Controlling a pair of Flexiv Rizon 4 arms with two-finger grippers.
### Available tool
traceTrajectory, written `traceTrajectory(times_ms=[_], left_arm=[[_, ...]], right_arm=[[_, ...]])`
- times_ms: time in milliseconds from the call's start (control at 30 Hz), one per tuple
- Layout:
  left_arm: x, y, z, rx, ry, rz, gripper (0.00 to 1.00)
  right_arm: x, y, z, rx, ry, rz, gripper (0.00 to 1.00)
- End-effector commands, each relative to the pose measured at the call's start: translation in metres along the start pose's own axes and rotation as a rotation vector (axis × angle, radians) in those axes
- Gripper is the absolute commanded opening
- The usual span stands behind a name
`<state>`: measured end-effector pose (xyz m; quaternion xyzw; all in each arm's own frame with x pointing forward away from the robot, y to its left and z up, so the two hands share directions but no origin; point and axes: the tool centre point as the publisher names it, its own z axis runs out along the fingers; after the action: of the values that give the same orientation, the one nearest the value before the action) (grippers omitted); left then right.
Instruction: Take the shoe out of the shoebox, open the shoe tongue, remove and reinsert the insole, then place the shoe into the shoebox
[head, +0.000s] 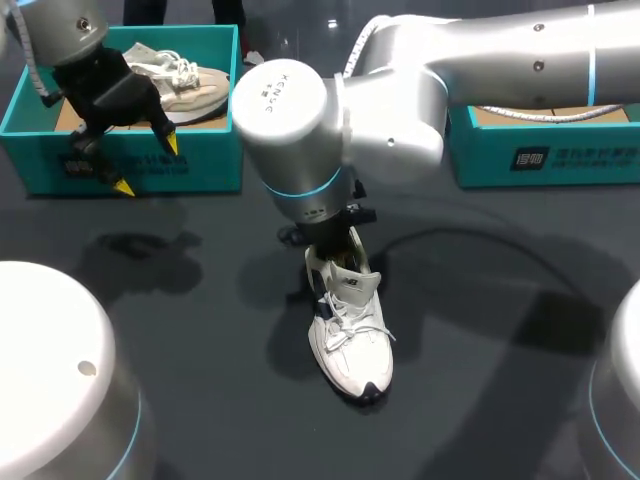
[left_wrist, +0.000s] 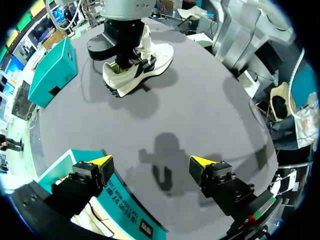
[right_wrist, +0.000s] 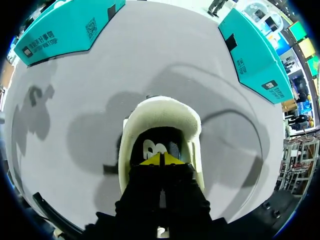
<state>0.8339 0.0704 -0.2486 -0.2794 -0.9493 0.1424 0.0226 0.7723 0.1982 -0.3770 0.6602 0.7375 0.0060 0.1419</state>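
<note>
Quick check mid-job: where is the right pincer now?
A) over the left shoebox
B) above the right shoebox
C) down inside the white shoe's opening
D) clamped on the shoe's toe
C: the right pincer has its yellow tips down inside the collar of the white shoe, which stands on the table.

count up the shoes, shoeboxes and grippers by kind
Shoes: 2, the white shoe on the table and the beige shoe in the left shoebox.
Shoeboxes: 2, the left shoebox and the right shoebox, both teal.
Grippers: 2, the left gripper and the right gripper.
Total: 6.
</note>
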Motion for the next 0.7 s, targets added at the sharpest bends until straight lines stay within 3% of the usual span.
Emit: traceTrajectory(times_ms=[33, 367, 700], left_arm=[[0.001, 0.000, 0.000, -0.003, 0.000, 0.000, 1.00], [0.001, 0.000, 0.000, -0.003, 0.000, 0.000, 1.00], [0.001, 0.000, 0.000, -0.003, 0.000, 0.000, 1.00]], right_arm=[[0.003, -0.003, 0.008, -0.015, 0.013, -0.008, 0.00], [0.003, -0.005, 0.041, 0.039, 0.097, -0.004, 0.00], [0.004, -0.017, 0.014, -0.005, -0.004, 0.020, 0.00]])
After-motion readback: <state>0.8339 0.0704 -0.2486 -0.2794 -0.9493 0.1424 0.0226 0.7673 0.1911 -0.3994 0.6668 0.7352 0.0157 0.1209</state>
